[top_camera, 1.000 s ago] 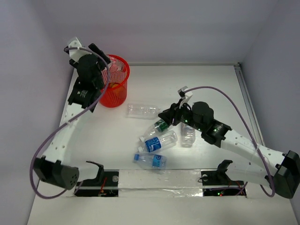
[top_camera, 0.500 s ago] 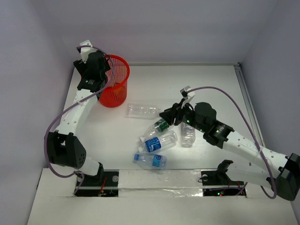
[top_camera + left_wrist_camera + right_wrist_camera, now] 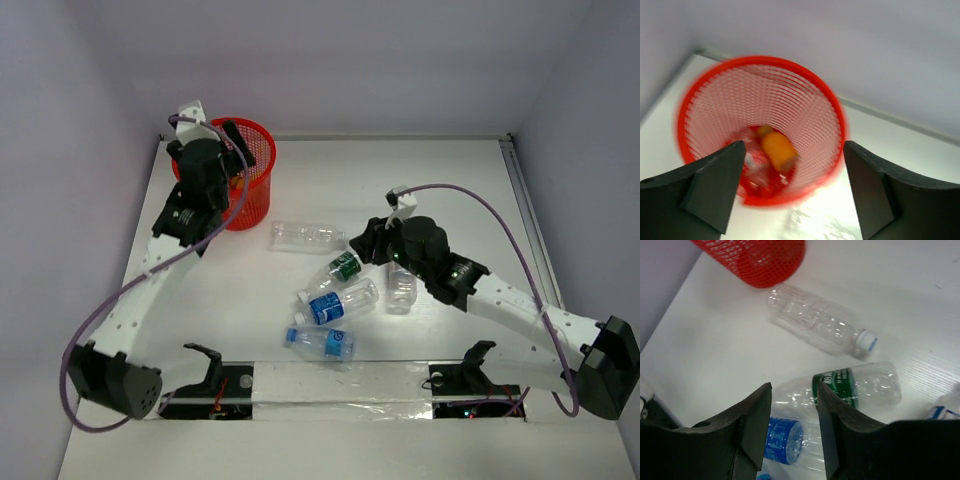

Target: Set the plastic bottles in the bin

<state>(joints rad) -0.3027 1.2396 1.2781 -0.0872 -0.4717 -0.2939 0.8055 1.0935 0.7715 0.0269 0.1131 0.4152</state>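
bin: round red mesh wastebasket [image 3: 252, 205], upright at the far left of the white table [image 3: 470, 190], close to the back wall.
bin contents: an orange bottle [image 3: 779, 150] lies slanted at the bottom. clear bottles [image 3: 752, 170] lie beside it, too blurred to count.
left gripper: [image 3: 793, 147] held above the bin mouth and pointing down into it. jaws spread wide, nothing between them.
right gripper: [image 3: 792, 390] low over the bottle cluster at mid-table. jaws part-way apart and empty, with no contact to be made out.
green-label bottle: [image 3: 840, 385] on its side, directly beneath the right gripper, its labelled part showing beyond the right-hand fingertip.
unlabelled clear bottle: [image 3: 305, 237] on its side between the bin and the cluster, near the bin's foot but apart from it. white-and-blue cap points away from the bin.
blue-label bottle: [image 3: 337, 303] on its side, just nearside of the green-label bottle.
second blue-label bottle: [image 3: 322, 342] on its side, nearest the table's front edge.
fifth bottle: [image 3: 401, 285] clear, lying beside the right arm, right of the cluster. label colour not determinable.
tally: five bottles outside the bin, all on the table.
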